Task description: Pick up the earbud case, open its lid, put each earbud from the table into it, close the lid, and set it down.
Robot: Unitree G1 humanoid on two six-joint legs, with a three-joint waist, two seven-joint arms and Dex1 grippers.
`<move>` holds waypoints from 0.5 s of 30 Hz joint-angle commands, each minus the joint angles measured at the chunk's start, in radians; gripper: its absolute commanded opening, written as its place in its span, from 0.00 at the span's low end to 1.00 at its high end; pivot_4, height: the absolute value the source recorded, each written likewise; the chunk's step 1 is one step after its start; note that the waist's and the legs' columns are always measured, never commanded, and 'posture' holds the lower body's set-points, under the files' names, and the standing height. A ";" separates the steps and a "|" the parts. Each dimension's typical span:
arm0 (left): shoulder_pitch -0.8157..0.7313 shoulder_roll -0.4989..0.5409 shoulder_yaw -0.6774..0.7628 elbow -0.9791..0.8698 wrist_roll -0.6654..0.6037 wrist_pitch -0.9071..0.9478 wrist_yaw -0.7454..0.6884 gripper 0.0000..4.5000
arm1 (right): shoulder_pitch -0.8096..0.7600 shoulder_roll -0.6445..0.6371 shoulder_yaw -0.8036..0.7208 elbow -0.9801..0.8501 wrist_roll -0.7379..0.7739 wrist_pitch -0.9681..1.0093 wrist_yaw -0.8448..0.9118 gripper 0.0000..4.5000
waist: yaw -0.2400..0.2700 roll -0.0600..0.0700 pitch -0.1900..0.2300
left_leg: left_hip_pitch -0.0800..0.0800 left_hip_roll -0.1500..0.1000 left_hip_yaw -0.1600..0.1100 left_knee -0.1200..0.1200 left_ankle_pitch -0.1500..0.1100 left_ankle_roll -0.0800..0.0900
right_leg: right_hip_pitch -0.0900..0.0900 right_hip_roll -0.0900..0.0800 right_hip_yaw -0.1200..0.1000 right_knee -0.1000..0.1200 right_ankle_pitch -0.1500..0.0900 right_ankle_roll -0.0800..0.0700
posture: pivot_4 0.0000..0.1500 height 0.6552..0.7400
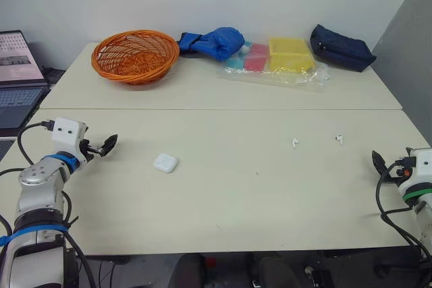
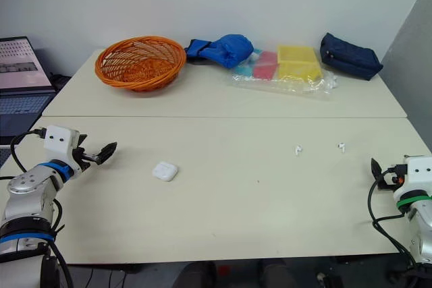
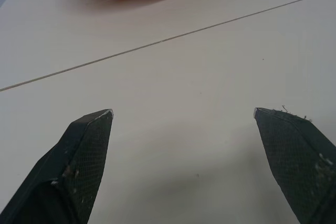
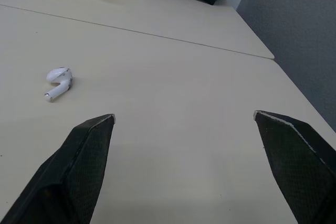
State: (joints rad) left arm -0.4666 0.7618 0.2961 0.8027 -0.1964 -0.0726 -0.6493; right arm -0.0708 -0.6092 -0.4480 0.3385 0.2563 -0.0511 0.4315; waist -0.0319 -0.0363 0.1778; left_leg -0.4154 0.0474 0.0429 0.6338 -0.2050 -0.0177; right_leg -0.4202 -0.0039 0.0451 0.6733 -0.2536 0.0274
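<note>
Across the whole frame, a pale cream, smooth-topped table [image 1: 223,214] of two slabs meets at a thin straight seam. At upper left stands a round orange woven wicker basket [image 1: 135,55], its weave open and ribbed. Right of centre at the top lies a crinkled clear plastic bag [image 1: 277,65] holding flat yellow, pink and teal blocks. Between basket and bag rests a soft, rumpled blue fabric bundle [image 1: 212,42]. At upper right sits an oblong dark navy fabric pouch [image 1: 341,48]. An open laptop [image 1: 15,79] occupies the left edge.

At lower left, the left gripper [image 1: 106,146] hangs just above the tabletop, jaws spread wide and empty; its black fingers [image 3: 86,150] taper to wedges with a fine cross-hatched texture. At the lower right edge, the right gripper [image 4: 184,113] is likewise spread wide and empty.

The small white, glossy, rounded-square earbud case [image 1: 165,163] lies closed on the table, left of centre, near the left gripper but apart from it. Two tiny white stemmed earbuds [image 1: 295,143] [image 1: 339,139] lie right of centre, apart from one another.
</note>
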 commanded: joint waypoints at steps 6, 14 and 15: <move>0.012 0.026 0.033 -0.055 -0.020 -0.013 -0.011 1.00 | -0.012 -0.026 -0.030 -0.032 0.014 -0.007 0.000 0.99 | 0.000 0.000 0.000 | 0.000 0.000 0.000 0.000 0.000 0.000 | 0.000 0.000 0.000 0.000 0.000 0.000 | 1.00 1.00; 0.051 0.028 0.050 -0.133 -0.041 0.027 -0.025 1.00 | -0.014 -0.030 -0.029 -0.030 0.016 -0.002 0.005 0.99 | -0.001 0.000 0.000 | 0.000 0.000 0.000 0.000 0.000 0.000 | 0.000 0.000 0.000 0.000 0.000 0.000 | 1.00 1.00; 0.060 0.028 0.056 -0.149 -0.049 0.039 -0.027 1.00 | -0.015 -0.032 -0.029 -0.031 0.016 0.000 0.006 0.99 | -0.001 0.000 0.000 | 0.000 0.000 0.000 0.000 0.000 0.000 | 0.000 0.000 0.001 0.000 0.000 0.000 | 1.00 1.00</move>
State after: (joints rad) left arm -0.4145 0.7618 0.3195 0.7020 -0.2232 -0.0458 -0.6695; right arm -0.0730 -0.6169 -0.4497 0.3386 0.2576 -0.0473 0.4348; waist -0.0328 -0.0363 0.1778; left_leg -0.4151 0.0480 0.0433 0.6339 -0.2050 -0.0177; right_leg -0.4202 -0.0041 0.0457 0.6736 -0.2536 0.0273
